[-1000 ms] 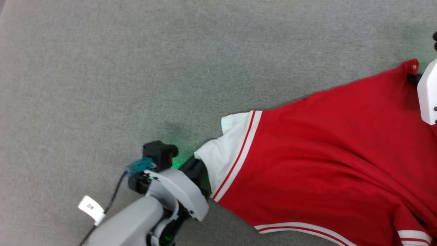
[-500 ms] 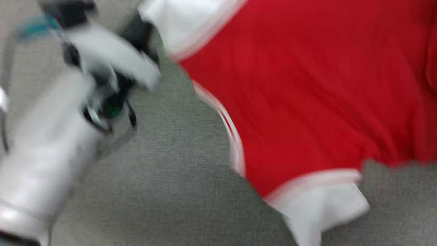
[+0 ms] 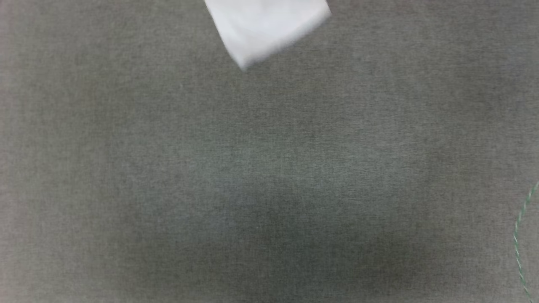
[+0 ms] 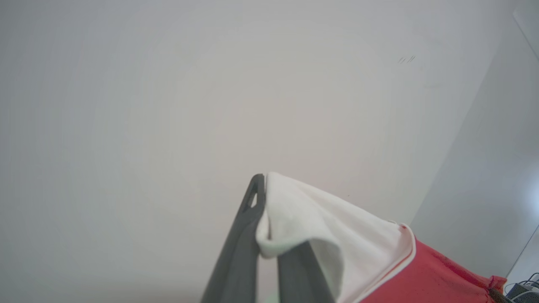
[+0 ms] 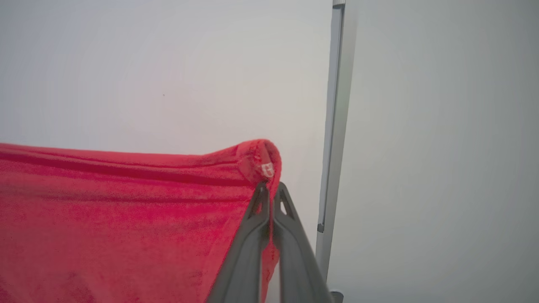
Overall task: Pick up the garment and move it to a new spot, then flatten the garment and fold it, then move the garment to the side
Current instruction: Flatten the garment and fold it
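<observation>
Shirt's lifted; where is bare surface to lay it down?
The grey surface lies bare from the garment's white sleeve at the top edge down, rightward to a thin green cord. Crowded only at that sleeve.

The head view is dim and a bit fuzzy. The gray surface has a big soft dark patch low in the middle. The white bit of the shirt at the top looks smeared. Both wrist views are bright and washed out, with soft, even light on the pale wall. The left wrist view has a white glow at its right edge. In the right wrist view the red cloth looks grainy.
</observation>
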You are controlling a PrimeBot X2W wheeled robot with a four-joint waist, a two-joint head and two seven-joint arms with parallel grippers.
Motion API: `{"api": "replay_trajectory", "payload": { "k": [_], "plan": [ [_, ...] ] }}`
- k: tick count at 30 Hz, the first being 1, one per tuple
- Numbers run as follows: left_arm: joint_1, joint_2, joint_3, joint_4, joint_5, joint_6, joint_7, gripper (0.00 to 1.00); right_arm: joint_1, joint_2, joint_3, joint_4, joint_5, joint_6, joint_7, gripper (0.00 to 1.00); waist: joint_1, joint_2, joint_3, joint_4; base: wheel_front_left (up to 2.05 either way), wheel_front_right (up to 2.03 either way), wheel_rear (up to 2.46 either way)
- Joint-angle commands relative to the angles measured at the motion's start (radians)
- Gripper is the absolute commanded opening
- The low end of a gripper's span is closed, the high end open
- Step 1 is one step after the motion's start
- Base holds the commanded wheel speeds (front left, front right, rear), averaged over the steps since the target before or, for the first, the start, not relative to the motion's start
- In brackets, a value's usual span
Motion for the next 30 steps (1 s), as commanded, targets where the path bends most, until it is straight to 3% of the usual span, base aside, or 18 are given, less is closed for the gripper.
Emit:
{"api": "replay_trajectory", "payload": {
  "k": [1,5,9,17,23,30],
  "plan": [
    [-0.034,0.012,0.023,0.019,0.006,-0.004,-0.017,0.00,-0.014,-0.008,-0.010,0.023,-0.010,-0.004,-0.017,0.00,0.0000,0.0000,-0.004,-0.012,0.00,0.00,0.00],
    [-0.060,-0.023,0.047,0.070,-0.008,-0.023,-0.025,0.00,-0.024,0.017,-0.006,0.081,0.000,-0.004,-0.047,0.00,0.0000,0.0000,-0.030,-0.016,0.00,0.00,0.00],
    [0.029,-0.064,0.028,0.104,-0.042,-0.032,-0.003,0.00,0.042,0.027,0.036,0.110,0.018,-0.004,-0.047,0.00,0.0000,0.0000,-0.046,-0.009,0.00,0.00,0.00],
    [0.397,-0.043,-0.027,-0.111,-0.192,-0.034,0.072,0.00,0.300,0.032,0.205,-0.001,0.139,-0.003,0.001,0.00,0.0000,0.0000,-0.093,-0.008,0.00,0.00,0.00],
    [0.748,0.037,-0.047,-0.388,-0.297,-0.034,0.049,0.00,0.534,-0.040,0.327,-0.185,0.288,-0.003,0.035,0.00,0.0000,0.0000,-0.151,-0.009,0.00,0.00,0.00],
    [1.078,0.110,-0.071,-0.684,-0.325,-0.034,-0.002,0.00,0.806,-0.190,0.375,-0.420,0.418,-0.003,0.052,0.00,0.0000,0.0000,-0.215,-0.001,0.00,0.00,0.00]
  ]
}}
